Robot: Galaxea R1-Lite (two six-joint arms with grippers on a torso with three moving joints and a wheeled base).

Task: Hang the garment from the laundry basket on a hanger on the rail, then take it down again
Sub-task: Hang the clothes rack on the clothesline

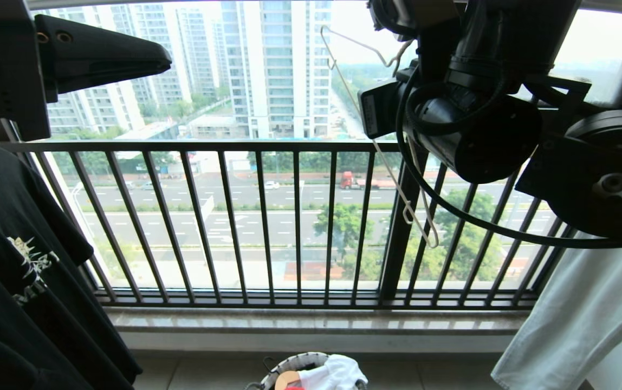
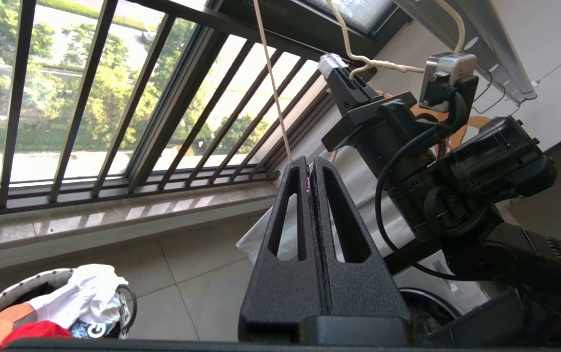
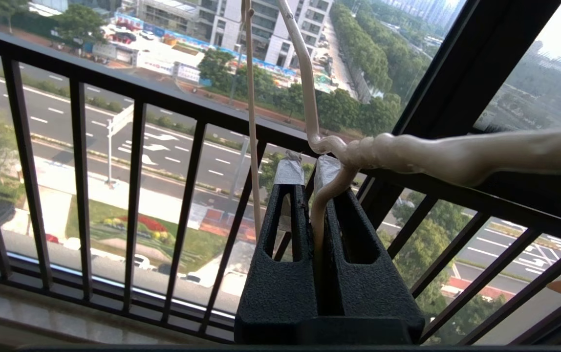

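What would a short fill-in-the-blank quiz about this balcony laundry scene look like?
1. The right hand is shut on the thin white wire ____.
2. The left hand is shut and holds ____.
3. The red T-shirt lies in the laundry ____ on the floor.
4. The black printed T-shirt hangs on the robot's ____ side.

Missing words: hanger; nothing; basket; left

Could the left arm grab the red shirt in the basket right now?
Probably yes, but not at once. The left gripper is shut, empty and high above the basket. The red shirt lies in it, partly under a white cloth. Nothing blocks the way down.
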